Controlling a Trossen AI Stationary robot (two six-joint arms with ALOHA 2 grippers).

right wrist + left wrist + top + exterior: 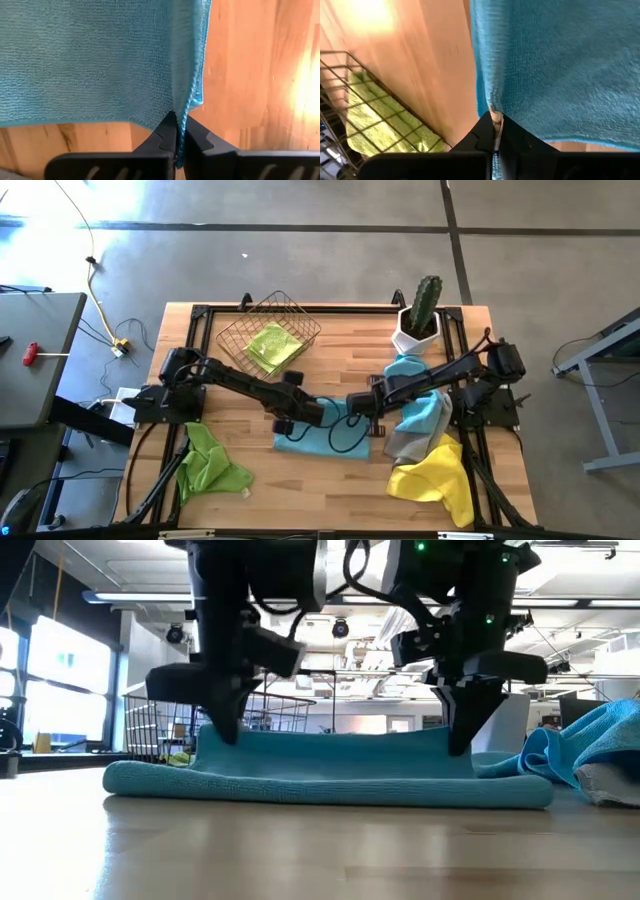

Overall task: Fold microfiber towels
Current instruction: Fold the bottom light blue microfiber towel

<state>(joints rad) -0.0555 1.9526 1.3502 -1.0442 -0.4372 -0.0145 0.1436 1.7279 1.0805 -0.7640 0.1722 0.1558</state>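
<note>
Blue towel [325,435] lies mid-table, toward the front edge; I have my left gripper [283,423] and right gripper [357,406] each pinched on a corner. Uneven travel could skew the fold, or a corner could slip free.

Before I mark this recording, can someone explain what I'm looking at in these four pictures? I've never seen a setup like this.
Two dark robot arms work at a wooden table. One picture looks down from above, one looks level across the tabletop, and two come from cameras on the wrists. The left gripper and right gripper are each shut on an edge of the light blue towel at the table's middle. Elsewhere lie a lime green towel, a yellow towel, a grey towel, another blue one, a wire basket holding a folded green towel, and a potted cactus.
</note>
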